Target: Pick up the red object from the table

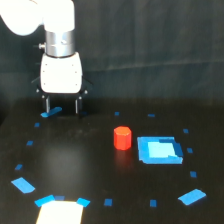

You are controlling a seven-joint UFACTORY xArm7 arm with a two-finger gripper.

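The red object (122, 137), a short stubby red-orange cylinder, is seen standing upright on the black table (75, 150), a little toward the exterior view's right of centre. A flat blue square (159, 150) with a paler patch in its middle is laid just beside it toward the exterior view's right, with a narrow strip of black showing between the two. The gripper (62, 106) is held at the upper left of the view, well apart from the cylinder, under a white wrist housing (61, 73) and a silver collar (60, 44). Its two dark fingers (48, 105) are pointed straight down and spread apart, with nothing held between them; the tips are close to the table surface, but contact cannot be judged. A small blue tape mark (51, 112) is seen on the table at the fingertips. More small blue marks are scattered in a rough ring around the cylinder, with larger blue patches at the lower left (23, 185) and lower right (192, 196). A bright white rectangle (60, 213) is cut off by the bottom edge, flanked by blue pieces. A dark curtain-like backdrop (150, 50) is seen behind the table.
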